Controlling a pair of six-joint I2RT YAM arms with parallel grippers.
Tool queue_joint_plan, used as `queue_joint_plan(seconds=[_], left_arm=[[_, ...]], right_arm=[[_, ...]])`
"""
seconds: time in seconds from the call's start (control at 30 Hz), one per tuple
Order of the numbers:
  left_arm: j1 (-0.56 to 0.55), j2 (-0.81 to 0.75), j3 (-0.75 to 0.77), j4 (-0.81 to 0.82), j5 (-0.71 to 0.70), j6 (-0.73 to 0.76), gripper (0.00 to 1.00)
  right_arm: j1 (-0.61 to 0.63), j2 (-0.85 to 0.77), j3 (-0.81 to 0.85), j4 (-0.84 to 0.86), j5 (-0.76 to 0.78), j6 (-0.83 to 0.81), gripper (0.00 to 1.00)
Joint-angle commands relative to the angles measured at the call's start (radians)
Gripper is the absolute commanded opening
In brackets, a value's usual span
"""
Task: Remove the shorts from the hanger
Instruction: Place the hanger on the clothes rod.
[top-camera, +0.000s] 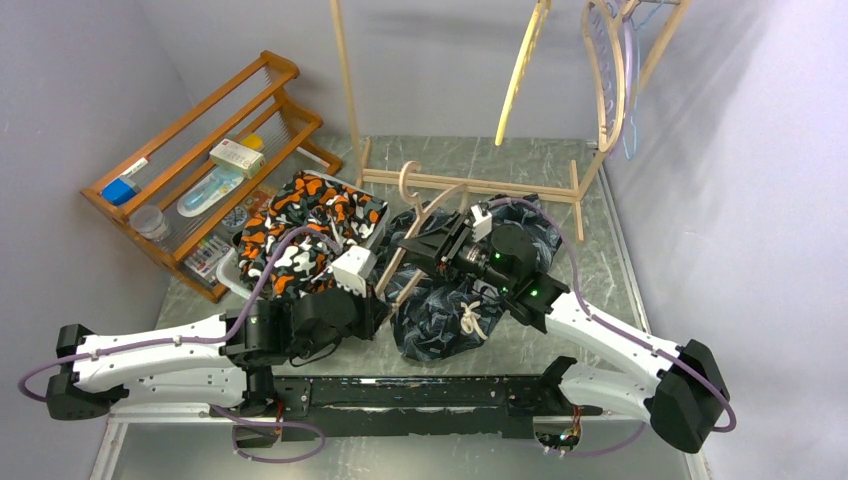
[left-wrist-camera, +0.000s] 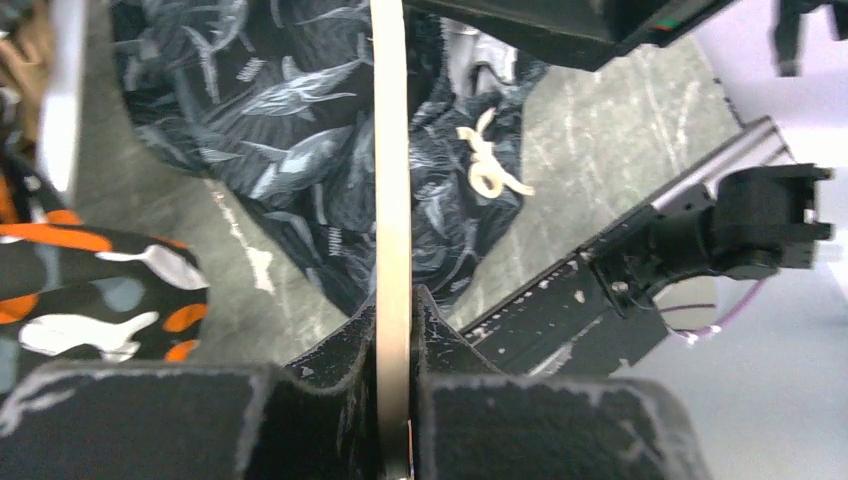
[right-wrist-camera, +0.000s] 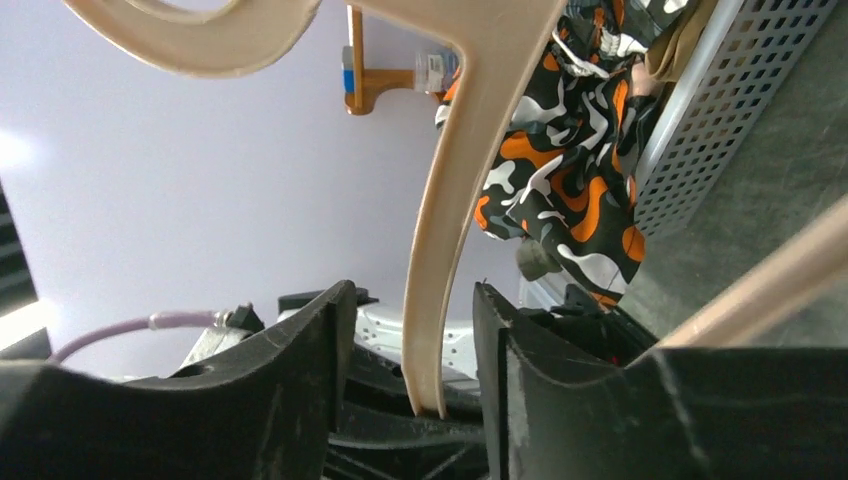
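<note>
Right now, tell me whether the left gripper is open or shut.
Shut: the left gripper pinches the hanger with no gap showing.

Left arm (top-camera: 160, 355): low, reaching inward.
Left gripper (left-wrist-camera: 393, 310): jaws pinched close.
Right arm (top-camera: 610, 345): angled inward.
Right gripper (right-wrist-camera: 405, 300): jaws apart.

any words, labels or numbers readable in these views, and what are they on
No text is readable.
White box on the wooden rack: red-marked label, too small to read.
Blue pack on that rack: print too blurred.
Leaf-print shorts and hanger: no lettering shows.
</note>
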Motion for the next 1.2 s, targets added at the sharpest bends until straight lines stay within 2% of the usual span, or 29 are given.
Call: queue_joint_plan(seconds=[0.0,0.17,0.4,0.6,0.73,0.87,1.0,1.17], left_arm=[[0.005,-0.023,0.066,-0.116,-0.134,-0.043,0.07],[0.006,-0.023,0.139,-0.134,-0.220,0.039,0.07],[0.007,0.025,0.281,-0.095,-0.289,0.216,0.07],[0.048,0.095,0.388,-0.015,-0.320,0.456,0.07],[0.218,0.154,0.479,-0.006,-0.131,0.530,0.07],[0.381,0.284,0.587,-0.047,-0.003,0.579,0.07],[0.408,0.369,0.679,0.012,0.098,0.622,0.07],[0.424,0.463,0.809,0.010,0.144,0.626,0.07]], right_arm=[[-0.009,-0.026,0.062,-0.060,-0.047,-0.093,0.54],[-0.011,-0.118,0.099,-0.237,-0.007,-0.209,0.60],[-0.010,-0.381,0.049,-0.577,0.310,-0.249,0.61],[-0.011,-0.561,0.028,-0.892,0.561,-0.196,0.65],[-0.010,-0.637,0.024,-0.979,0.647,-0.147,0.65],[-0.010,-0.675,0.035,-1.018,0.706,-0.130,0.65],[-0.010,-0.672,0.051,-1.030,0.720,-0.137,0.67],[-0.010,-0.659,0.063,-1.064,0.719,-0.120,0.67]])
